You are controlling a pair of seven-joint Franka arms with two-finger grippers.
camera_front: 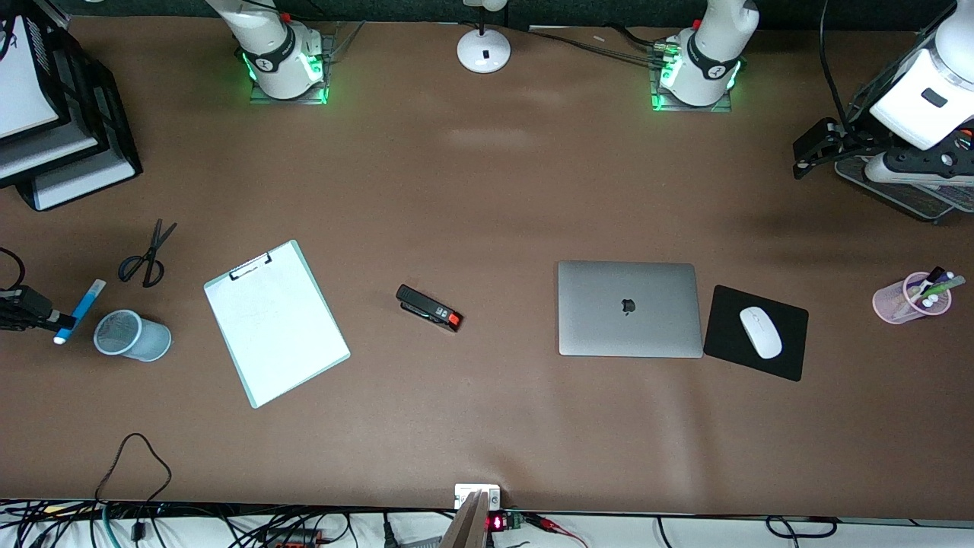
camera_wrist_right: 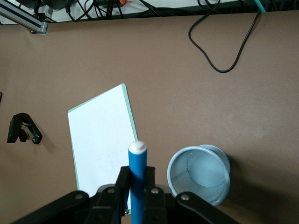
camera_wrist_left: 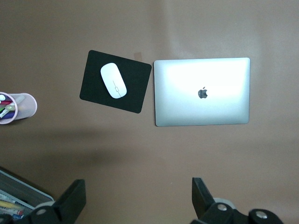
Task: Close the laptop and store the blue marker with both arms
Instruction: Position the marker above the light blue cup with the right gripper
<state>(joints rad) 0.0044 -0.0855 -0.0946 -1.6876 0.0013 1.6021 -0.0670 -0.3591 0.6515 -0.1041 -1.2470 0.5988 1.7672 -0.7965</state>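
Clipboard (camera_front: pixel 275 323) aside, right gripper (camera_front: pixel 47 317) clenches the blue marker (camera_front: pixel 79 310), pale tip up, mesh cup (camera_front: pixel 133 336) just beside it; left gripper (camera_wrist_left: pixel 140 198) waits released; laptop (camera_front: pixel 628 308) already closed.

Lighting is even and fairly bright, falling from overhead. The brown table (camera_front: pixel 487 426) shows soft pale sheen patches near the white lamp base (camera_front: pixel 483 50). Green glow rings both arm bases. In the left wrist view the laptop (camera_wrist_left: pixel 202 92) lid glares almost white around its logo, and a broad diffuse shadow lies on the table just beside the pink pen cup (camera_wrist_left: pixel 16 108). Shadows elsewhere are short and soft-edged. Focus holds throughout.
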